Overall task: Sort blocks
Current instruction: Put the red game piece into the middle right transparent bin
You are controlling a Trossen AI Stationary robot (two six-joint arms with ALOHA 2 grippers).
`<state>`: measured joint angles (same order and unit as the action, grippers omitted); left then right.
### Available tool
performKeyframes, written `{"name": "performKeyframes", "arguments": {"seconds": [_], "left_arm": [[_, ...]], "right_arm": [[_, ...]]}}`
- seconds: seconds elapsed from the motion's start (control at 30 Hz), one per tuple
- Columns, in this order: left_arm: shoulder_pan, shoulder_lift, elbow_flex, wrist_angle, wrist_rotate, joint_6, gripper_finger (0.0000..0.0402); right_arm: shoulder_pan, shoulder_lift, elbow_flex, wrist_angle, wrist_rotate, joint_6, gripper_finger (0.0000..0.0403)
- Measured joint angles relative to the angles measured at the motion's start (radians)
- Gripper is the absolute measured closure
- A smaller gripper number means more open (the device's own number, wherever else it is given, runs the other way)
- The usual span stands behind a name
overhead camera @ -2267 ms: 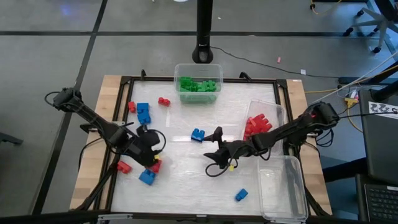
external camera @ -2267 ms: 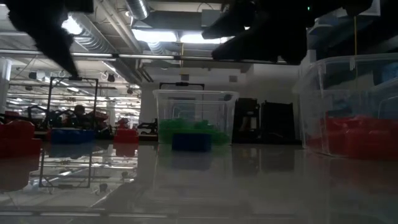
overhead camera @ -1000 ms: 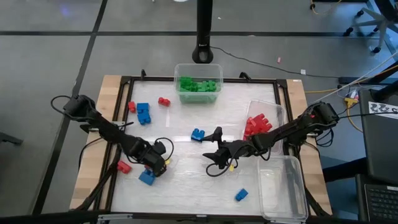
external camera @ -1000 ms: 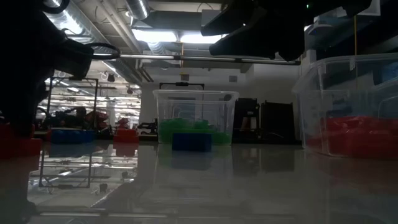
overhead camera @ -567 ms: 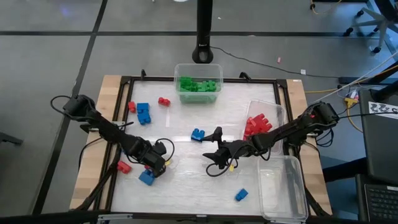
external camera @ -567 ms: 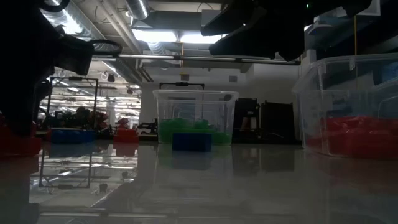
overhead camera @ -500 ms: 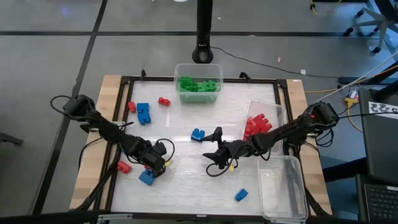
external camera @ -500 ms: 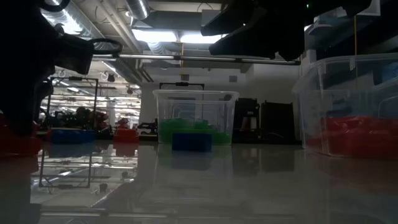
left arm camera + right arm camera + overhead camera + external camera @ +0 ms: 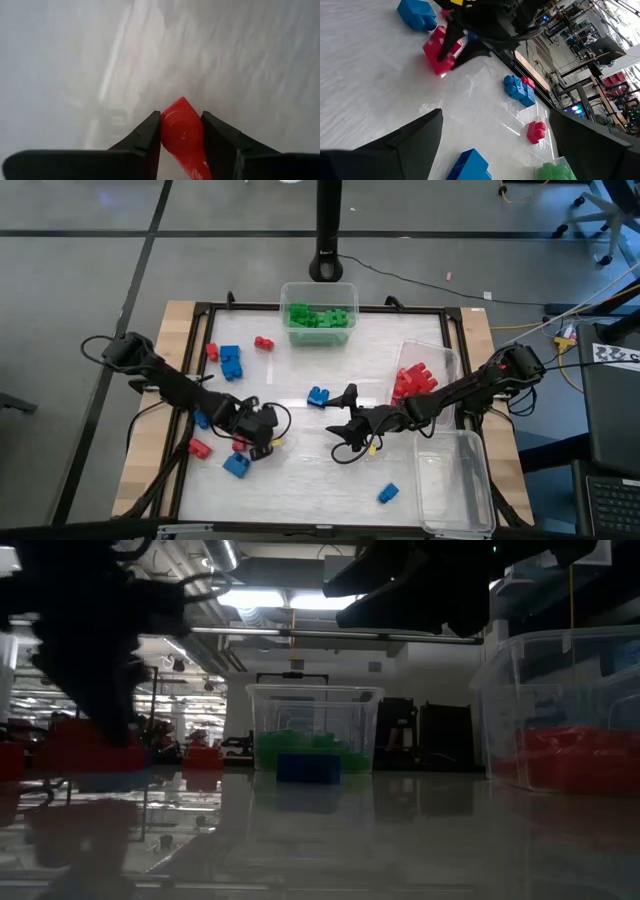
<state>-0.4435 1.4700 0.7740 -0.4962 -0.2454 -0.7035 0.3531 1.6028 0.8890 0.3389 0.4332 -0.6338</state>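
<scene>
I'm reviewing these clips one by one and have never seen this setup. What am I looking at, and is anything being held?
Two dark robot arms work over a white table. One picture looks straight down, one level along the tabletop, and two come from cameras on the arms' wrists. Red and blue toy bricks lie scattered; clear tubs hold green bricks and red bricks. The left pincer has closed on a red brick. The right pincer waits open mid-table, holding nothing.

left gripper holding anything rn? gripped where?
Yes: left gripper pinches a red block by two opposite sides, between its fingers. Right gripper is open, empty.
</scene>
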Motion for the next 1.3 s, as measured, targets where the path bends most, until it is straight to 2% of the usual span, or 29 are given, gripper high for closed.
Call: {"name": "performKeyframes", "arguments": {"seconds": [0.17, 0.27, 0.47, 0.7, 0.93, 1.07, 1.17, 1.3], "left_arm": [[0.035, 0.000, 0.005, 0.106, -0.049, 0.281, 0.0297], [0.061, 0.000, 0.005, 0.176, -0.051, 0.390, 0.0294], [0.086, -0.050, 0.034, 0.222, -0.058, 0.484, 0.0300], [0.096, -0.177, 0.045, 0.394, -0.158, 0.644, 0.0298], [0.100, -0.272, 0.045, 0.569, -0.244, 0.781, 0.0295], [0.100, -0.287, 0.045, 0.624, -0.244, 0.864, 0.0293], [0.098, -0.288, 0.045, 0.653, -0.235, 0.924, 0.0292], [0.098, -0.288, 0.045, 0.672, -0.226, 0.976, 0.0292]], "right_arm": [[0.000, 0.000, 0.000, 0.000, 0.000, 0.000, 0.0038], [0.000, 0.000, 0.000, -0.001, 0.000, 0.000, 0.0038], [0.000, 0.000, 0.000, 0.003, 0.000, 0.000, 0.0038], [-0.013, 0.000, 0.001, 0.044, 0.023, -0.007, 0.0038], [-0.052, 0.000, 0.001, 0.178, 0.018, -0.072, 0.0038], [-0.106, -0.001, 0.001, 0.204, -0.088, 0.051, 0.0038], [-0.163, 0.000, 0.000, 0.213, -0.219, 0.168, 0.0038], [-0.222, 0.017, 0.000, 0.310, -0.401, 0.260, 0.0038]]}}
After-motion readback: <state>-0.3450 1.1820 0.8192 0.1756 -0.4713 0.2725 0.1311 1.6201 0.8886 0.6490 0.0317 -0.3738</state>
